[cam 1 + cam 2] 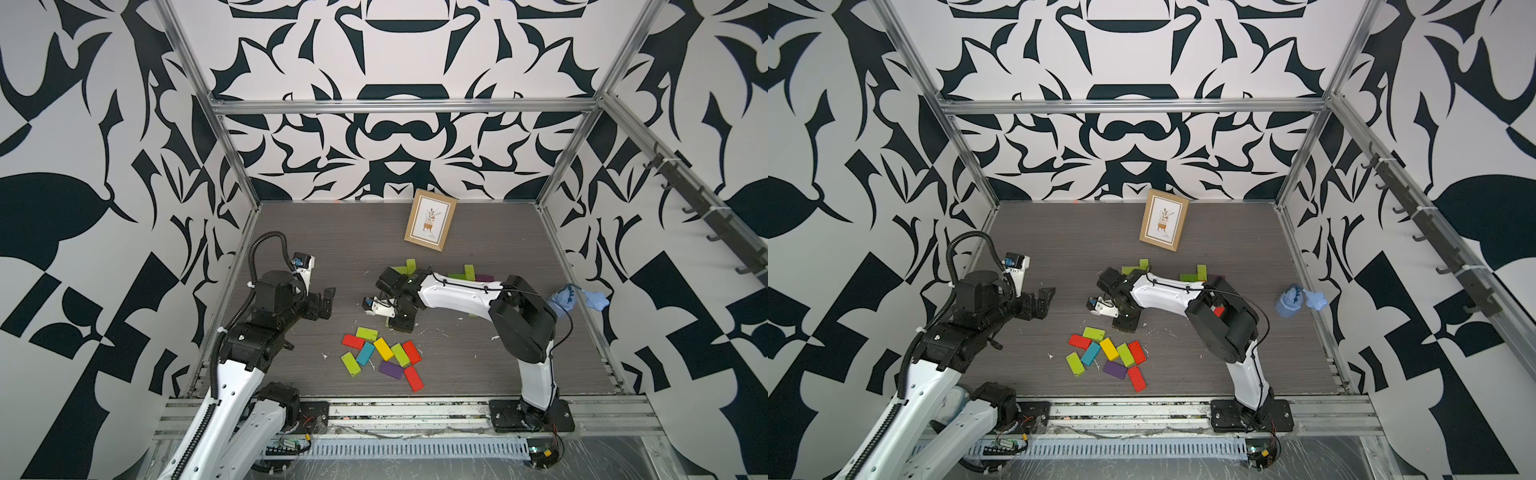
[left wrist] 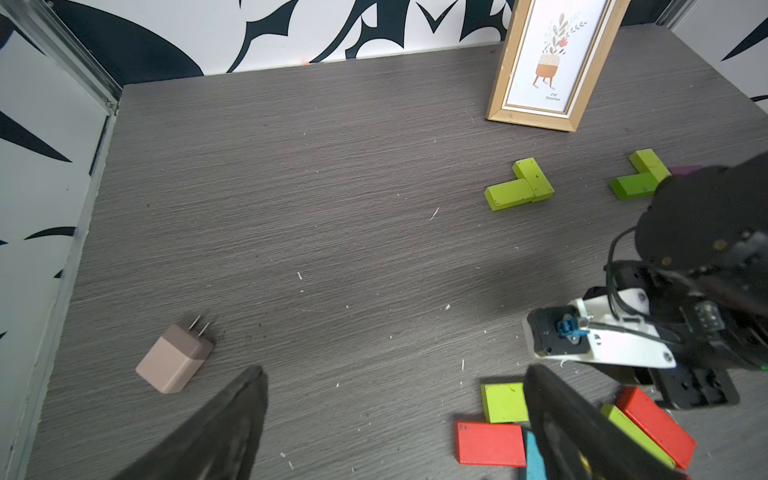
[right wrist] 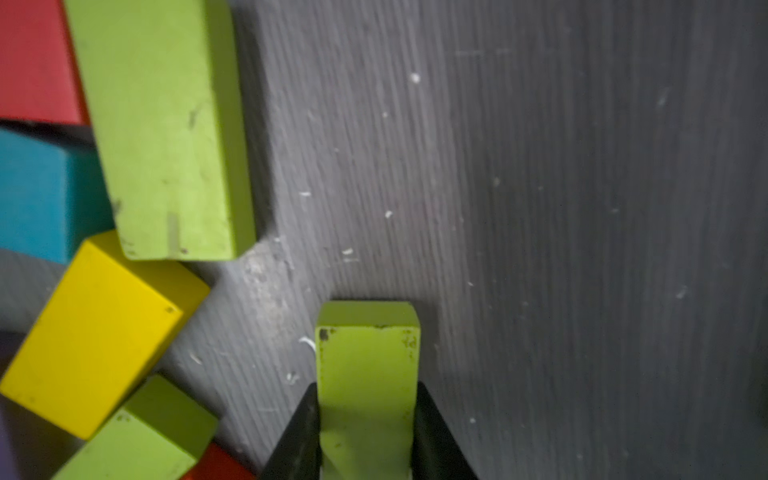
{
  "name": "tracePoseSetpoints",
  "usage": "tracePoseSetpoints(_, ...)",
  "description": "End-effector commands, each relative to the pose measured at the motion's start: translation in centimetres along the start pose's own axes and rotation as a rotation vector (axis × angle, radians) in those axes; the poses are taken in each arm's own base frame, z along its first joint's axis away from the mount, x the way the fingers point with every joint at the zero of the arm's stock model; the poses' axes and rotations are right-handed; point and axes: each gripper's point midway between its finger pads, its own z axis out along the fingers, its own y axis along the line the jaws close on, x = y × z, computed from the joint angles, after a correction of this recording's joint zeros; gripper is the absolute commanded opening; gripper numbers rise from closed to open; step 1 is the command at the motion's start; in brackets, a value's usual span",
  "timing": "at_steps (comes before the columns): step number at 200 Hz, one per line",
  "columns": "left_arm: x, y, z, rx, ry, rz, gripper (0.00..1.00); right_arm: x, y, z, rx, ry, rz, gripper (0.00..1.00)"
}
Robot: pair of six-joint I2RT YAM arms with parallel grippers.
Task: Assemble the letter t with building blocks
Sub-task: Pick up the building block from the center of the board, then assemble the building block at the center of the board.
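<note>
The right gripper (image 3: 368,409) is clamped on a lime green block (image 3: 368,357); whether that block touches the tabletop (image 3: 540,208) is unclear. In both top views the loose building blocks (image 1: 382,355) lie close at its 6 o'clock. The left gripper (image 1: 326,302), jaws apart, hangs at 9 o'clock. At 12 o'clock stands a picture frame (image 1: 430,220), its small print unreadable.
</note>
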Motion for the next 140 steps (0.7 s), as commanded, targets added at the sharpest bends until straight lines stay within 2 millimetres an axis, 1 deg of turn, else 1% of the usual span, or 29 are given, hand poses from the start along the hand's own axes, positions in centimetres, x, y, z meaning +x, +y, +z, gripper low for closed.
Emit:
tracePoseSetpoints(1,0.8,0.0,0.0,0.002,0.026,-0.006,1.0,-1.4,-2.5,-4.9,0.064,-0.103,-0.073,0.0)
tracePoseSetpoints(31,0.9,0.0,0.0,0.002,0.026,-0.005,1.0,-0.6,-4.8,-7.5,0.121,-0.153,-0.194,0.0)
tracePoseSetpoints(47,0.8,0.0,-0.1,0.002,0.02,-0.005,1.0,-0.3,-7.0,-8.8,0.153,-0.2,-0.204,0.01)
tracePoseSetpoints(57,0.8,-0.1,-0.1,0.003,0.018,-0.004,1.0,0.3,-8.1,-9.4,0.154,-0.207,-0.235,0.01)
tracePoseSetpoints(67,0.8,-0.1,-0.1,0.003,0.018,-0.004,1.0,1.0,-9.5,-9.6,0.174,-0.191,-0.26,0.01)
tracePoseSetpoints(80,0.7,-0.1,-0.1,0.005,0.019,-0.005,1.0,1.3,-11.5,-10.2,0.203,-0.184,-0.264,0.0)
tracePoseSetpoints(89,0.8,-0.1,0.0,0.005,0.021,-0.005,1.0,1.5,-12.6,-10.5,0.203,-0.181,-0.258,0.0)
tracePoseSetpoints(107,0.7,-0.1,-0.1,0.004,0.019,-0.002,1.0,2.3,-13.8,-10.0,0.177,-0.136,-0.306,0.0)
tracePoseSetpoints(140,0.8,0.0,-0.1,0.003,0.017,-0.002,1.0,4.2,-16.5,-8.1,0.132,-0.03,-0.321,0.0)
